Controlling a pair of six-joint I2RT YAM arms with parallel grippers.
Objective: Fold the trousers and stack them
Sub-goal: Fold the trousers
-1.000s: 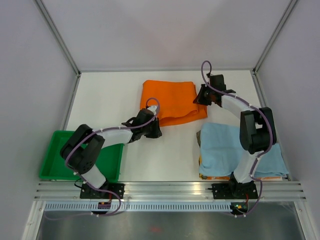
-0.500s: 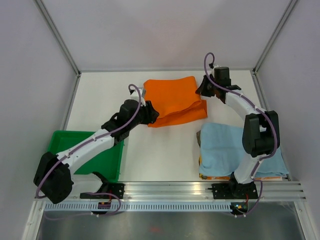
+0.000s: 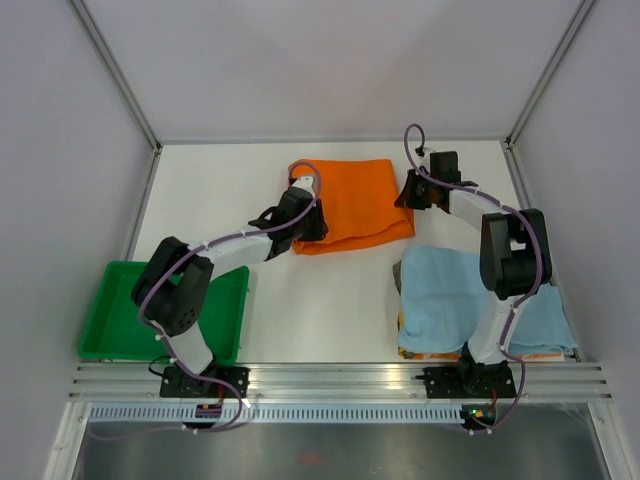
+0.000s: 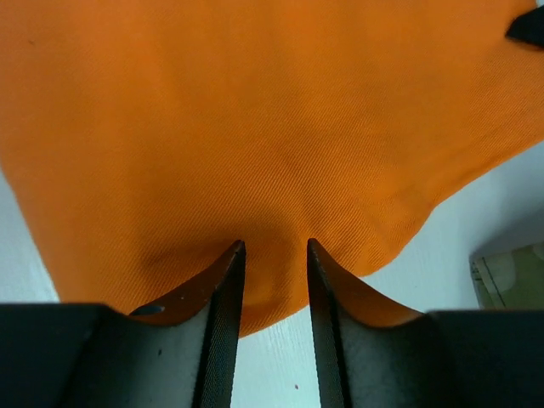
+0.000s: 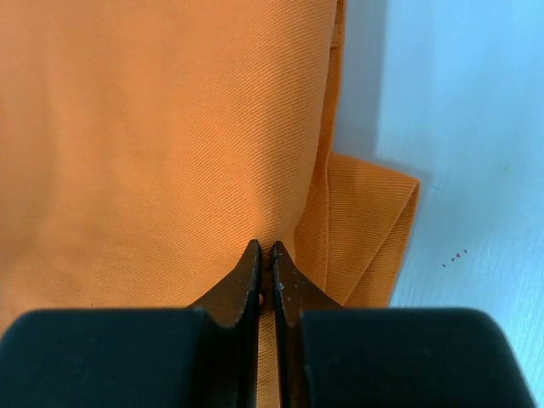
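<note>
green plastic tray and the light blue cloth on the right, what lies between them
Only bare white tabletop lies between the green plastic tray and the folded light blue cloth, as the top external view shows.

No readable text, labels or numbers in any view.

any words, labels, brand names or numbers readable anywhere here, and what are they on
None: no text can be read in any view.
The trousers, the green tray and the light blue cloth all show plain surfaces, with no print, tag or label visible.
</note>
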